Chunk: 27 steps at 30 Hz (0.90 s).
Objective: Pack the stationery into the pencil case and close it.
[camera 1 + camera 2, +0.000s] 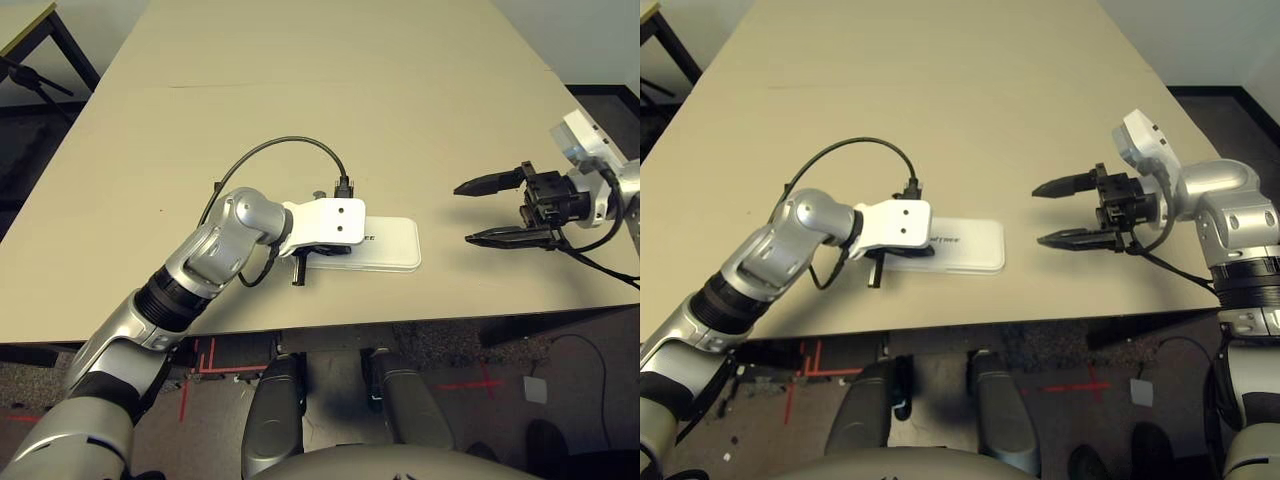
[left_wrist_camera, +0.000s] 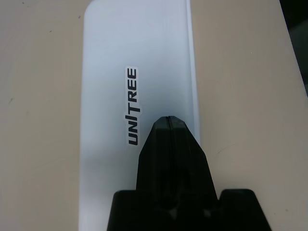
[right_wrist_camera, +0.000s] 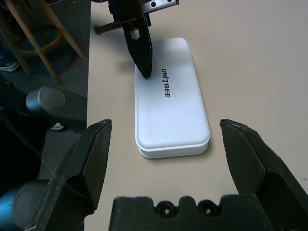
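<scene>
White pencil case lies closed at centre frame under the left gripper's pressed-together fingertips, while the right gripper gapes wide at right.

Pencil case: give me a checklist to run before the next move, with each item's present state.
1. Lid of the pencil case down flat: ok.
2. Latch caught: cannot tell.
3. Stationery inside: cannot tell, the case is shut.
4. Left gripper shut, tips on the lid near the lettering: ok.
5. Right gripper open, off the case to the side: ok.
6. Case lying fully on the table: ok.
</scene>
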Each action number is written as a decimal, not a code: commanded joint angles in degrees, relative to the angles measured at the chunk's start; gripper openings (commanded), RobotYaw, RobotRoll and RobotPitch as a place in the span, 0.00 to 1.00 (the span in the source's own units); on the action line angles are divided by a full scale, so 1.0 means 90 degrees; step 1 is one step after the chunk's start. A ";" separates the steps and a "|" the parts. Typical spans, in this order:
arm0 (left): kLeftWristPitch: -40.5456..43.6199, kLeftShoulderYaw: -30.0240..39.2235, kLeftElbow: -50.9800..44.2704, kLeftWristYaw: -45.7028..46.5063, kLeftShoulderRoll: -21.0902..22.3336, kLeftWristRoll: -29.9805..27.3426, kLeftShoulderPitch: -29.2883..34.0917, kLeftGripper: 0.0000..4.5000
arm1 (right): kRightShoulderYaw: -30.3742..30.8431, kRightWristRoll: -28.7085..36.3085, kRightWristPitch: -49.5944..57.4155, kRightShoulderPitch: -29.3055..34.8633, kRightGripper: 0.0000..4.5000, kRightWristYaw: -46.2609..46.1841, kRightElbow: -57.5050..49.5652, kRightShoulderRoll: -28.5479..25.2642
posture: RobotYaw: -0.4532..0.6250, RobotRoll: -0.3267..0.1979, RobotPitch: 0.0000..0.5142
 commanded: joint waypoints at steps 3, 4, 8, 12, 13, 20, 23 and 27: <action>-0.0068 -0.0012 0.0505 0.0079 0.0064 0.0093 0.0019 0.04 | -0.0111 -0.0055 0.0130 -0.0009 1.00 -0.0060 0.0008 0.0155 | 0.41 0.62 0.35; -0.0016 0.0128 0.0522 0.0159 0.0016 0.0020 0.0010 0.09 | -0.0139 -0.0025 0.0181 -0.0001 1.00 -0.0080 -0.0008 0.0188 | 0.41 0.62 0.35; 0.0786 0.1509 0.0660 0.0811 -0.0508 -0.0817 -0.0140 0.37 | -0.0440 0.0095 0.0513 0.0020 1.00 -0.0776 -0.0049 0.0473 | 0.40 0.62 0.34; 0.1409 0.2813 0.0689 0.1814 -0.0762 -0.1208 0.0006 0.71 | -0.0934 0.0117 0.0491 0.0089 1.00 -0.1789 0.0063 0.0923 | 0.40 0.62 0.34; 0.1483 0.3115 0.0672 0.2101 -0.0814 -0.1270 0.0087 0.81 | -0.1055 0.0141 0.0501 0.0137 1.00 -0.2016 0.0067 0.1014 | 0.40 0.62 0.34; 0.0105 0.5286 0.1294 0.4639 -0.1138 -0.1220 0.0521 0.99 | -0.1873 -0.0103 0.0651 0.0101 1.00 -0.4478 0.0506 0.1724 | 0.42 0.62 0.35; -0.0506 0.5855 0.1428 0.5413 -0.1158 -0.1246 0.0711 0.99 | -0.2169 -0.0304 0.0384 -0.0032 1.00 -0.5637 0.0771 0.2012 | 0.43 0.62 0.34; -0.1217 0.6251 0.1384 0.6089 -0.1305 -0.1297 0.1117 0.99 | -0.2306 -0.0971 -0.0217 -0.0171 1.00 -0.7268 0.1297 0.2258 | 0.42 0.62 0.33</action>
